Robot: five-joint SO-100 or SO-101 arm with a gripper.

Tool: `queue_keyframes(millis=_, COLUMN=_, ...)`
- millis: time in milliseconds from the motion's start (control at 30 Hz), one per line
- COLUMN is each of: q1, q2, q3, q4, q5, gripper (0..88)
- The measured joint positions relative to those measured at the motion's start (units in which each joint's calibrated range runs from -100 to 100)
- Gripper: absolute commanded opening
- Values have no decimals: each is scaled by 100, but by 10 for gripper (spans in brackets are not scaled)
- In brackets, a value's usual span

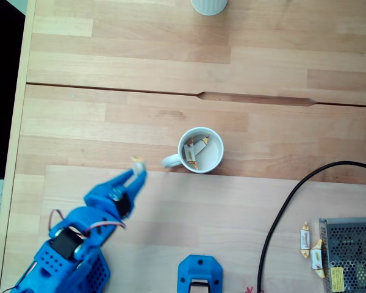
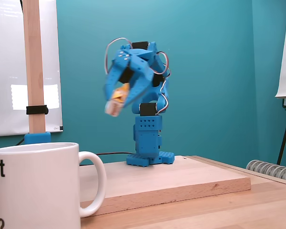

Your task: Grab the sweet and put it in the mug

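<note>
Sweet carried toward the mug
My jaws pinched the light, crinkly sweet by its wrapper, beside the mug.

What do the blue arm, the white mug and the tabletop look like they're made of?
The blue arm looks like matte plastic, probably 3D-printed, given its blocky shells and perforated panel. The mug seems to be glazed ceramic: smooth, white and glossy. The tabletop looks like wood, joined from light staves with visible grain and a dull finish. The end effector holds a wrapped sweet.
</note>
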Motion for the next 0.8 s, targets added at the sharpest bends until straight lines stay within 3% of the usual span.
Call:
queue_keyframes(millis=233, q1=1004, q2=-18, q3=0, q4=0, q5=24, gripper=32)
queue_keyframes(millis=800, q1=1130, q2=445, q3=-1407, q4=0, q5=24, gripper=33)
